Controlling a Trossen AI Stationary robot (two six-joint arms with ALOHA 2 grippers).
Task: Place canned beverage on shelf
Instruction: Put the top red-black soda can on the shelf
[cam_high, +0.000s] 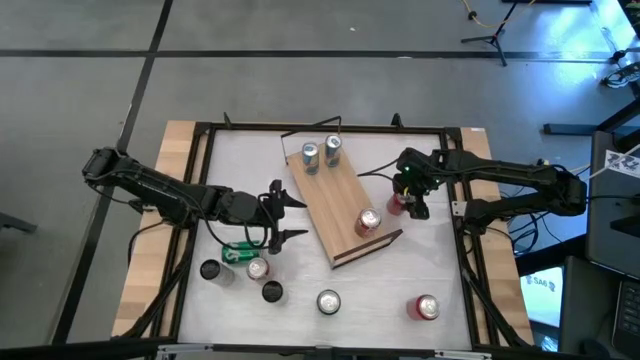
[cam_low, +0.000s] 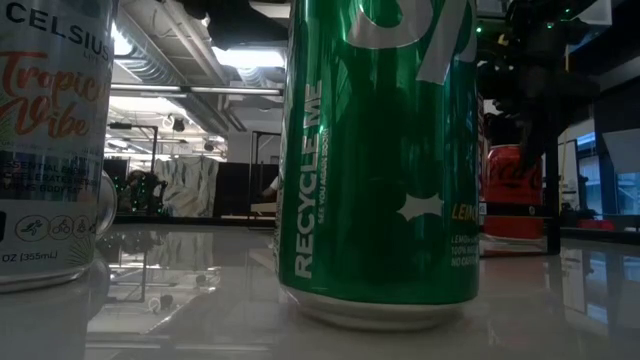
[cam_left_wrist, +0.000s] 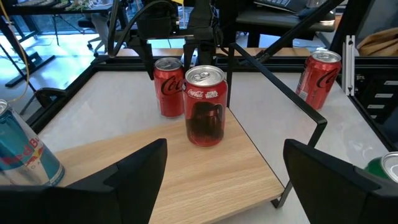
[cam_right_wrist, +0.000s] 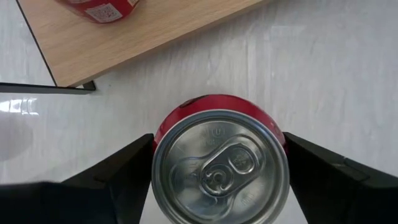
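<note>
The shelf (cam_high: 335, 200) is a light-wood board lying slantwise mid-table, with its dark rim at the near end and a black wire frame at the far end. Two silver cans (cam_high: 320, 152) stand at its far end, and a red cola can (cam_high: 368, 220) stands near its near end (cam_left_wrist: 205, 106). My right gripper (cam_high: 408, 203) is down over a second red can (cam_high: 397, 204), which stands on the table just right of the shelf. My left gripper (cam_high: 292, 218) is open and empty left of the shelf, pointing at it (cam_left_wrist: 225, 149). My right gripper (cam_right_wrist: 219, 143) comes from above, pointing down, with one finger (cam_right_wrist: 118, 168) on each side of the can's wall (cam_right_wrist: 186, 106) just below the top rim. The can's top hides the pads. The can stands upright with its base on the table (cam_low: 512, 195).
Several loose cans are near the front edge: a green one (cam_high: 238, 253) lying on its side, silver and dark ones (cam_high: 258, 268), one at the front middle (cam_high: 328, 300) and a red one (cam_high: 427, 307). A black frame (cam_high: 200, 130) edges the white table. Bare table lies right of the shelf.
</note>
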